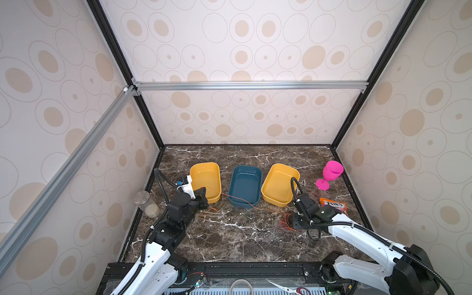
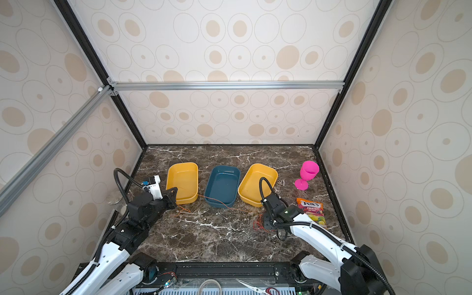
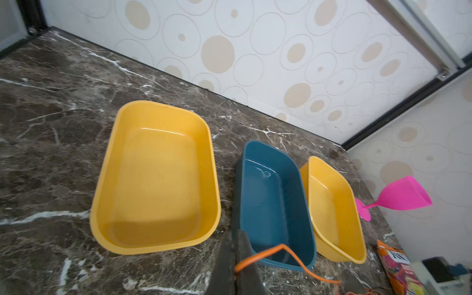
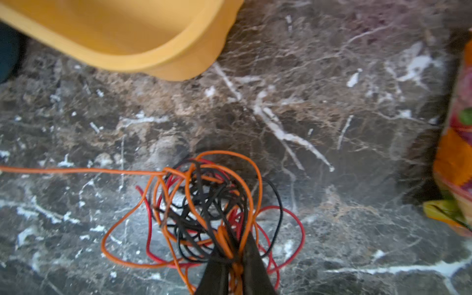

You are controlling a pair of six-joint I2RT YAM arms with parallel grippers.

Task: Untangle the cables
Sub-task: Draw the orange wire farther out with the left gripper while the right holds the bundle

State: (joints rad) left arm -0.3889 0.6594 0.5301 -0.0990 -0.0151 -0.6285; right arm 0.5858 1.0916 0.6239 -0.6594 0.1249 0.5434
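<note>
**Drawing one orange strand out of the knot**

The cables (image 4: 204,209) are found bunched in a single tangle of orange, red and black loops on the marble table (image 1: 229,237), near the front of the yellow tray (image 1: 275,184) closest to the right arm. One orange strand (image 1: 237,199) is led from this tangle across the front of the blue tray (image 1: 245,184) to the left gripper (image 3: 236,245). Its jaws are seen clamped shut on the strand.

The right gripper (image 4: 233,258) is set into the tangle, with several strands lying between its narrowly parted jaws. Whether they are truly pinched cannot be told.

The step in hand is judged to be the pulling-out of the orange strand, with little separated so far. For the next move, the bundle would need to be anchored on the right while the strand is drawn away towards the left arm. This should be done gently, so that loops are slipped free rather than tightened.
</note>
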